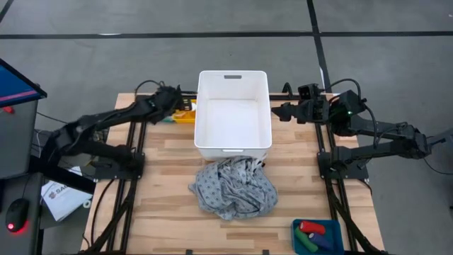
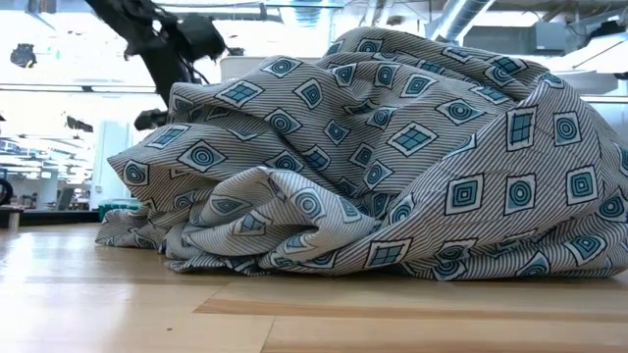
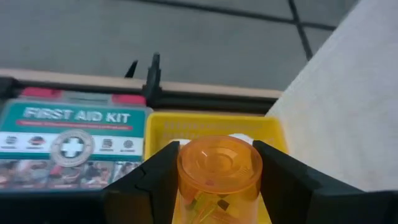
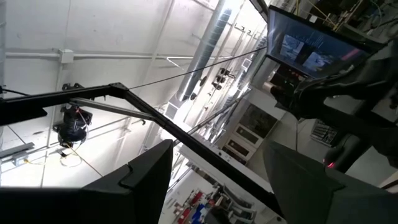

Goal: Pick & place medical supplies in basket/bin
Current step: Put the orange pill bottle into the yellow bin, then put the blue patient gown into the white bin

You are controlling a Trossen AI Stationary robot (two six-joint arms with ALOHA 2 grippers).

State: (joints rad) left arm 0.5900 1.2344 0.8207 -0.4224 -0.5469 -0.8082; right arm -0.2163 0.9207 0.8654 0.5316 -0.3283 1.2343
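My left gripper (image 1: 175,108) (image 3: 216,148) is left of the white bin (image 1: 233,145), above a yellow tray (image 3: 211,126), and shut on a small orange pill bottle (image 3: 219,174). My right gripper (image 1: 278,112) (image 4: 217,146) hovers open and empty by the bin's right wall, its camera facing the ceiling. The grey patterned cloth (image 1: 233,188) (image 2: 392,157) lies crumpled on the table just in front of the bin. A red bottle (image 1: 310,227), a green piece (image 1: 306,243) and a dark blue cylinder (image 1: 323,241) lie in a blue tray (image 1: 336,228) at the near right corner. My left gripper pinches the orange pill bottle between its two fingers, one finger (image 3: 163,167) on each side of the bottle's wall just below the cap (image 3: 217,155). The cap end points away from the wrist. The bottle sits over the yellow tray; it is lifted clear of the tray.
A flat teal first aid kit box (image 3: 68,140) lies next to the yellow tray, on the side away from the bin. The bin's white wall (image 3: 348,106) stands close beside my left gripper. Bare wood shows on the near left of the table (image 1: 156,212).
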